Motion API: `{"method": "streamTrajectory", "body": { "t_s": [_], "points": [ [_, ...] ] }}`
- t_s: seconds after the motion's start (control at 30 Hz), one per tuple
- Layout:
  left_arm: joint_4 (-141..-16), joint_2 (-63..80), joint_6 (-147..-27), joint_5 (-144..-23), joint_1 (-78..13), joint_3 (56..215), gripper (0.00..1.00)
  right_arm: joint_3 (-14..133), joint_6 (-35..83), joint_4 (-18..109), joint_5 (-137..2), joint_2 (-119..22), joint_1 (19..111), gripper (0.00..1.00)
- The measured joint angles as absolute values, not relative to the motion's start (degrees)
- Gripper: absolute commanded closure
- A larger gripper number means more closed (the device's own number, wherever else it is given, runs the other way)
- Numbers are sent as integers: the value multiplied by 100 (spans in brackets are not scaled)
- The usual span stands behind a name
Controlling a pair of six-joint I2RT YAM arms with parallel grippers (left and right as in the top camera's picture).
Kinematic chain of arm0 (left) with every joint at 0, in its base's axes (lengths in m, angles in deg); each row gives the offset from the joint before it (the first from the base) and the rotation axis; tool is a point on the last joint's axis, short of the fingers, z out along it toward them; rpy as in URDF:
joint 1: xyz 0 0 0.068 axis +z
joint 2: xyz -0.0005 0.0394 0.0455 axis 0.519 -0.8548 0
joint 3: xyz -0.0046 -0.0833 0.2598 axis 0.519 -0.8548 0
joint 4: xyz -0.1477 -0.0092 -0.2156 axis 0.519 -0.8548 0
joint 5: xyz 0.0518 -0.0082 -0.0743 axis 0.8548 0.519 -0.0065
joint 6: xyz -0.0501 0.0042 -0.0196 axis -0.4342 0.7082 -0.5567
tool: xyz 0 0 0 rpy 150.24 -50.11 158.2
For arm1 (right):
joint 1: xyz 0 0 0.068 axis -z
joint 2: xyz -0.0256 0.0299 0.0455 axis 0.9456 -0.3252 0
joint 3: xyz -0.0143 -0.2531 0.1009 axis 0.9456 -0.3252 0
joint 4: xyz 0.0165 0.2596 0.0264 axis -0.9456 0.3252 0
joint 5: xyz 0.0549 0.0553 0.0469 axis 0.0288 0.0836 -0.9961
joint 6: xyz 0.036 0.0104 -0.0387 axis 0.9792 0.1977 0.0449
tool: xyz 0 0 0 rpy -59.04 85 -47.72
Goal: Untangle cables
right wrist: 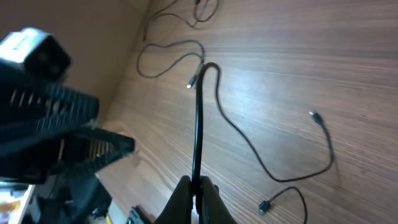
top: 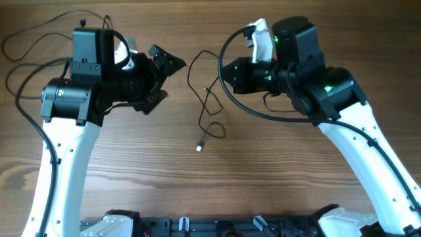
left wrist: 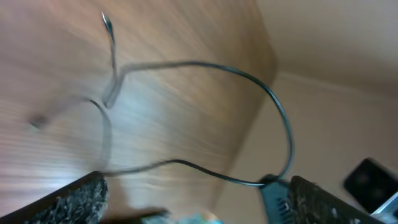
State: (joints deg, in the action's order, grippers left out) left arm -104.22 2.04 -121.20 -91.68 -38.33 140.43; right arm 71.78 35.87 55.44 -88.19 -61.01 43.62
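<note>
My right gripper (right wrist: 198,186) is shut on a thin black cable (right wrist: 199,124) that runs taut up from the fingertips to a bend near a small plug. Its own two plug ends hang free to its right. A second cable (right wrist: 168,53) loops farther off. In the overhead view a cable (top: 209,105) trails down the table's middle between my left gripper (top: 168,72) and right gripper (top: 222,74). My left gripper (left wrist: 193,199) is open. A cable (left wrist: 273,106) arcs ahead of it, my right gripper's tip holding it beside the right finger.
Another thin cable (top: 26,36) lies at the table's far left corner behind the left arm. The table edge (left wrist: 249,124) runs well away from the left gripper. A thick black robot wire (top: 230,99) loops by the right arm.
</note>
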Motion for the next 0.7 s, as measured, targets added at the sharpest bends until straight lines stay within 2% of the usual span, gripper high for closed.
{"method": "streamTrajectory", "body": {
  "t_s": [0.07, 0.13, 0.2, 0.27, 0.37, 0.4, 0.5, 0.6, 0.7],
  "points": [
    [-10413, 204, -12959, -9450, -3833, 14043, 4, 7178, 3587, 5395, -8878, -6112, 4209, 96],
    [-10271, 204, -13278, -9563, -3833, 14043, 7, 7178, 3539, 5354, -8911, -6123, 4067, 96],
    [-10188, 204, -13471, -9797, -3833, 14043, 10, 7178, 3373, 5345, -8918, -6156, 3892, 96],
    [-10000, 204, -13654, -10029, -3833, 14043, 20, 7178, 3205, 5345, -8940, -6184, 3766, 96],
    [-9773, 204, -13923, -10156, -3836, 14043, 25, 7178, 3006, 5345, -8983, -6187, 3641, 96],
    [-9755, 204, -13982, -10171, -3833, 14043, 30, 7178, 2964, 5345, -8996, -6187, 3589, 96],
    [-9755, 204, -14067, -10171, -3836, 14043, 32, 7178, 2824, 5255, -9045, -6187, 3390, 96],
    [-9755, 180, -14093, -10167, -3877, 14043, 47, 7178, 2783, 5170, -9062, -6187, 3280, 96],
    [-9760, 154, -14128, -10164, -3888, 14043, 55, 7178, 2781, 5170, -9062, -6187, 3280, 96]
  ]
}}
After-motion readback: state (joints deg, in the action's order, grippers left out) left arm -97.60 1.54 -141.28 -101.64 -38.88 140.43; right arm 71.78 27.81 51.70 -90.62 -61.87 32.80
